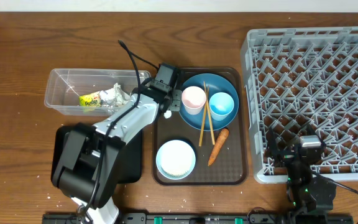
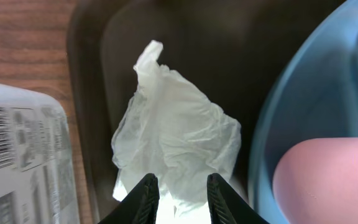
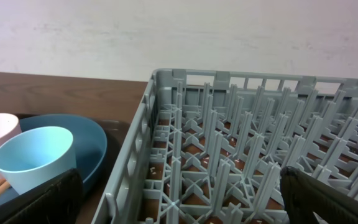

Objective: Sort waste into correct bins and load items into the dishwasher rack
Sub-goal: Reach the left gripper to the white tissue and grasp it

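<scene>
The left claw is part open over the crumpled white tissue. The tissue's lower end lies between the two dark fingers at the bottom of the left wrist view, and the rest fans out ahead of them. A narrow pinch on one end suits soft paper, which has no firm body to grasp.

Overhead, this claw sits at the upper left corner of the brown tray, just beside the dark-blue plate and near the clear tub at upper left. The tub holds a yellow-green snack wrapper and another white wad, so I judge it to be the bin for dry waste and the likely place for this tissue.

On the plate stand the white-pink cup and the light-blue cup. The chopsticks lie between the cups and run down off the plate's rim. The carrot lies below them on the tray, and the light-blue bowl is at the tray's lower left. The black tray at lower left is mostly hidden under the left arm.

The right claw is released, its fingers wide apart. It hovers over the lower edge of the dishwasher rack at the right of the worktop, probably parked clear of the left arm's work.
</scene>
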`<state>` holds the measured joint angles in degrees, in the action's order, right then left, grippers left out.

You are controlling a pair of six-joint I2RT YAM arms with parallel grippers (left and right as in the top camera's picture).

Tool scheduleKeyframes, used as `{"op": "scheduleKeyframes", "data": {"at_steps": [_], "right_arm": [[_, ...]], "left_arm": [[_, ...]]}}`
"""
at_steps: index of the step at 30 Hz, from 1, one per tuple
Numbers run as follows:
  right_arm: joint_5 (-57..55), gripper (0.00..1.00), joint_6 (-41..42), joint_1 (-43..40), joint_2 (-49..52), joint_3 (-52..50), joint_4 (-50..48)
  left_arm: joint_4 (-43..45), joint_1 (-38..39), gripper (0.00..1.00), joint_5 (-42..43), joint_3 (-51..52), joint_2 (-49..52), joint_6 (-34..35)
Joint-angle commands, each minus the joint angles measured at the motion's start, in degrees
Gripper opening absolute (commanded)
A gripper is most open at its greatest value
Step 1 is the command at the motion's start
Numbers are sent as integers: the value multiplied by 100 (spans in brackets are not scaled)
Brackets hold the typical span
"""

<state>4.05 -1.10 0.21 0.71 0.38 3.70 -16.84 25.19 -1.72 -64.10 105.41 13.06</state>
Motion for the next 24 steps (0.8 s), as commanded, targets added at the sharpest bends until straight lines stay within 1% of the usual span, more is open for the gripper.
{"op": "scheduleKeyframes", "data": {"at_steps": [1,15,16,20,24], "right_arm": [[-17,99,-24,-35,-17,-7,22],[-17,99,-24,-35,-17,-9,22],[-17,99,-24,-35,-17,-7,22],[-17,99,-24,-35,-17,-7,22],[-17,99,-24,-35,-17,-7,22]], "left_arm": [[44,2,29,-87,13,90,-59],[68,15,29,-103,11,162,-66],[68,31,29,-179,11,151,-85],[24,199,29,-979,11,13,-85],[22,389,29,-1056,11,-103,-83]]}}
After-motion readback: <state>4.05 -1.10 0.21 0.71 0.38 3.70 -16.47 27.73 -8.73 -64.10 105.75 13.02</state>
